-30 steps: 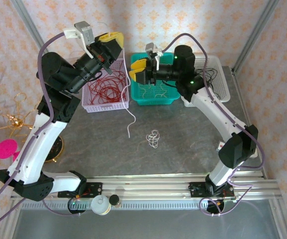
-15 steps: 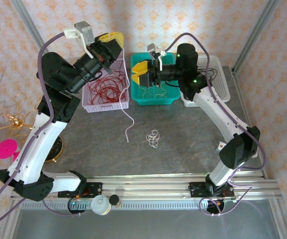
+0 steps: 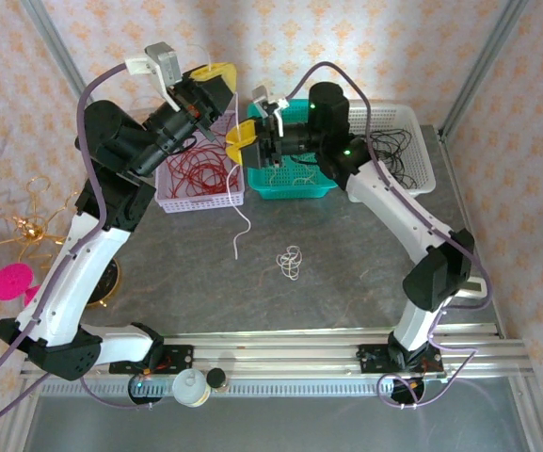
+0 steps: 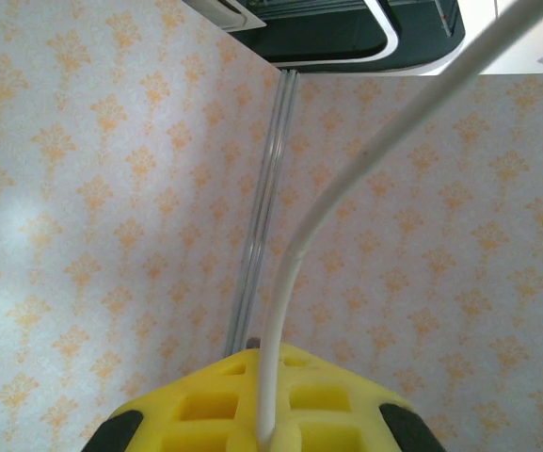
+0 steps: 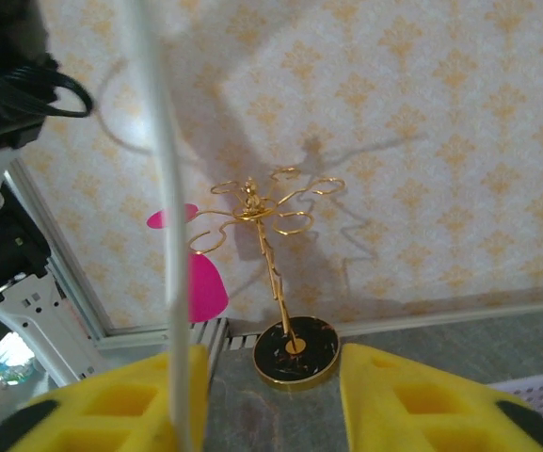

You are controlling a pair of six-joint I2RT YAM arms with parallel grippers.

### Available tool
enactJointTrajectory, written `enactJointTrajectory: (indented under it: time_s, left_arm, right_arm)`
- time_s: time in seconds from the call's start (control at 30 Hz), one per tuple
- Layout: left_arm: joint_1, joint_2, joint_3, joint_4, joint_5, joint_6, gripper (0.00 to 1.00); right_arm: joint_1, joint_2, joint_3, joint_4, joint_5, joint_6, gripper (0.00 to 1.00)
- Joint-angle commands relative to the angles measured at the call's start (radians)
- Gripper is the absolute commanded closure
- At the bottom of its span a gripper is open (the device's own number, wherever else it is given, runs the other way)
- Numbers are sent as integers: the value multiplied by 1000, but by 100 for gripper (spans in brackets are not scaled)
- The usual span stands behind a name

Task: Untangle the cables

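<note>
Currently, I record the left gripper [image 3: 213, 72] clamped on the white cable [image 4: 269, 377], which hangs down below it; the right gripper [image 3: 244, 139] holds its jaws apart, that cable passing just beside one jaw.

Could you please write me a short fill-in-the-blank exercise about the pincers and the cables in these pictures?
1. The left pincer is shut on a cable whose colour is ___.
2. The red cables lie in the ___ basket.
3. The right pincer is ___, not shut, with the cable running beside one finger.

Missing words: white; lilac; open.
</note>
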Motion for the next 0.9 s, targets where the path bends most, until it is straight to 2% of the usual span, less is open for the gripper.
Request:
enactJointTrajectory:
  time_s: [0.0, 0.13, 0.17, 0.27, 0.3, 0.37, 0.4, 0.53, 0.77, 0.87]
  left_arm:
    - [-8, -20, -12, 50, -2, -8, 100]
    - [-8, -32, -41, 44, -52, 0, 100]
    - [-8, -39, -60, 47, -90, -2, 95]
    - [-8, -63, -110, 44, -200, 0, 65]
    - [-7, -68, -124, 37, -228, 1, 55]
    - [-7, -76, -145, 25, -259, -2, 42]
    - [-8, -79, -156, 18, -265, -4, 39]
    - [-7, -113, -223, 12, -285, -32, 32]
    - [-6, -192, -354, -2, -305, -99, 23]
    - [-7, -228, -390, -23, -325, -106, 22]
  right_arm:
    - [-5, 6, 32, 9, 24, 4, 69]
    - [-19, 2, 24, 1, 76, 27, 85]
    - [-26, -2, 18, 10, 87, 45, 89]
    - [-58, -12, 3, 51, 138, 117, 100]
    - [-68, -15, 4, 56, 171, 137, 100]
    - [-87, -19, 22, 43, 255, 163, 100]
    - [-97, -18, 38, 34, 285, 169, 100]
    - [-131, 24, 179, -40, 465, 213, 100]
    - [-187, 286, 716, -336, 766, 229, 100]
    - [-225, 316, 725, -301, 777, 258, 100]
